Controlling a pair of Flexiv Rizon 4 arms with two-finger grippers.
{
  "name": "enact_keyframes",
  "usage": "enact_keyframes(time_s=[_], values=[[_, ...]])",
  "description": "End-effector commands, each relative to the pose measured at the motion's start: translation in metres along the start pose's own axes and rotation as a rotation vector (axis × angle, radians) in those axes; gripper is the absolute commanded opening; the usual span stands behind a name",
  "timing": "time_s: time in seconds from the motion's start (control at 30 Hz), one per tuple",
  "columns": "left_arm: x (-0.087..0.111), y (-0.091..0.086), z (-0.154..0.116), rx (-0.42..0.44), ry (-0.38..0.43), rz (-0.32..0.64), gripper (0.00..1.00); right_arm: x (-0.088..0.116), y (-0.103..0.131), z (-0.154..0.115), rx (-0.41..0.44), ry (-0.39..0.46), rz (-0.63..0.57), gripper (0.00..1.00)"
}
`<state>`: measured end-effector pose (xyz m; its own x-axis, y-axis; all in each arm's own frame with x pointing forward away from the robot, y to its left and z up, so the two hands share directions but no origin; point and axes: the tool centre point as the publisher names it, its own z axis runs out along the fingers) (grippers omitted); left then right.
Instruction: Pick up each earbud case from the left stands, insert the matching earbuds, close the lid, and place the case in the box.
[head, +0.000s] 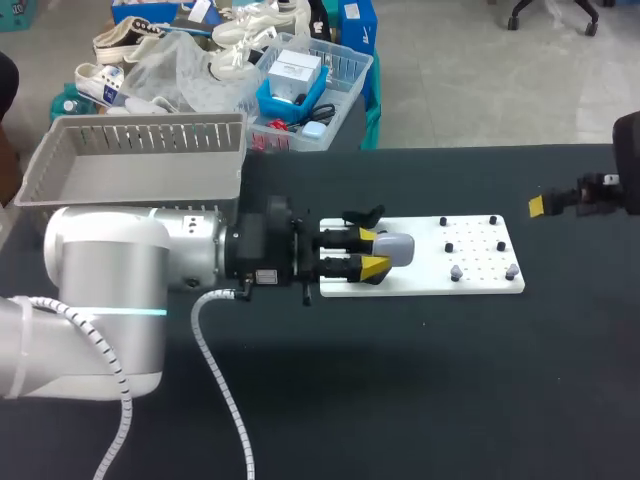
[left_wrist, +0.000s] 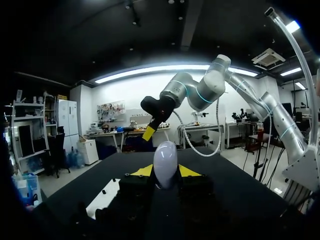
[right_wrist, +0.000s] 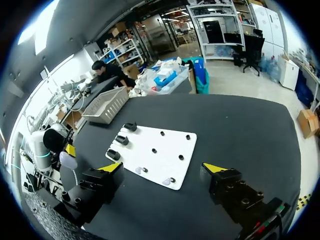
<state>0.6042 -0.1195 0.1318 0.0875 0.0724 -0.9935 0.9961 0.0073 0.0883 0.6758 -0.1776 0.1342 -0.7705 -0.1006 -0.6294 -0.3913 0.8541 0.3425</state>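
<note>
Left gripper (head: 372, 254) was closed around the smooth grey earbud case (head: 396, 248) over the white stand board (head: 430, 272); right gripper (right_wrist: 164, 168) hung wide open, empty, well apart. Case judged light, rigid, slippery: best pinched across its broad sides, below the lid.

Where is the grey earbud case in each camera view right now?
Head view: earbud case between the left gripper's yellow tips, over the white peg board's left end.
Left wrist view: case upright between its own gripper's tips, filling the gap.
Right wrist view: case small and pale at the left arm's gripper, beside the board.
Shared landmark: the white peg board.
</note>
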Motion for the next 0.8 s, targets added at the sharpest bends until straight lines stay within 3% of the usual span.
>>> enact_keyframes(time_s=[0.03,0.4,0.8], values=[[0.009,0.009,0.010,0.008,0.004,0.000,0.00,0.019,0.019,-0.012,0.045,-0.003,-0.013,1.00],[0.022,0.021,0.011,-0.050,0.018,-0.004,0.00,0.041,0.062,-0.012,-0.036,0.018,-0.080,1.00],[0.028,0.023,0.012,-0.076,0.022,-0.007,0.00,0.054,0.098,0.009,-0.068,0.051,-0.117,1.00]])
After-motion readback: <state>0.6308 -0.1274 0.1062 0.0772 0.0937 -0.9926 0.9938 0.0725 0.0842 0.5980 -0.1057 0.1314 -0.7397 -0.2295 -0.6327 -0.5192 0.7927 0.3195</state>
